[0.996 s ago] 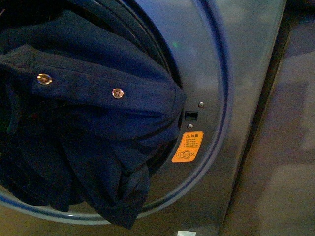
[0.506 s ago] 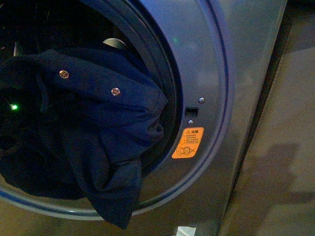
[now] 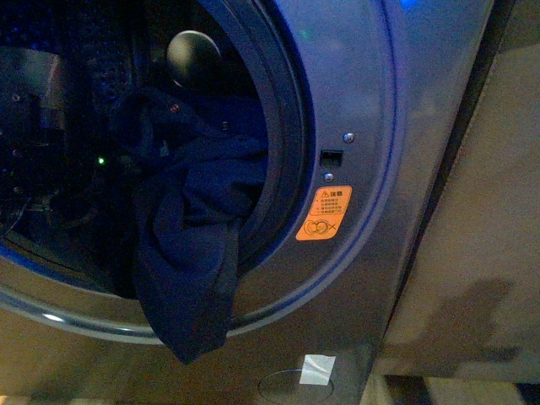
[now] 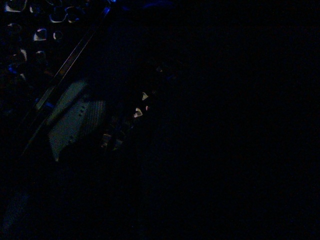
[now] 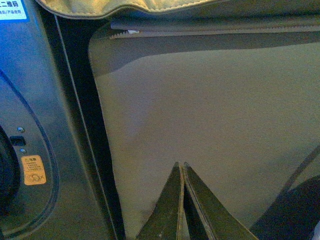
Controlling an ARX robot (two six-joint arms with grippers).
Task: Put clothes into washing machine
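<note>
The grey washing machine (image 3: 371, 126) fills the front view, its round port open. The dark navy clothes (image 3: 196, 228) lie bunched in the right part of the port. One limp end hangs out over the lower rim (image 3: 278, 308). A round knob (image 3: 192, 57) shows in the drum above the cloth. The left wrist view is dark, so my left gripper's state does not show. In the right wrist view my right gripper (image 5: 181, 165) is shut with nothing in it, outside the washing machine (image 5: 35, 100), over a beige surface (image 5: 210, 110).
An orange warning sticker (image 3: 323, 213) sits right of the port, under a small latch slot (image 3: 330, 157). A white tag (image 3: 317, 369) is stuck low on the front panel. A dark gap (image 5: 85, 125) separates the washer from the beige surface.
The clothes have sunk lower and deeper into the drum, uncovering the round knob and the dark upper port. One end still hangs over the rim.
</note>
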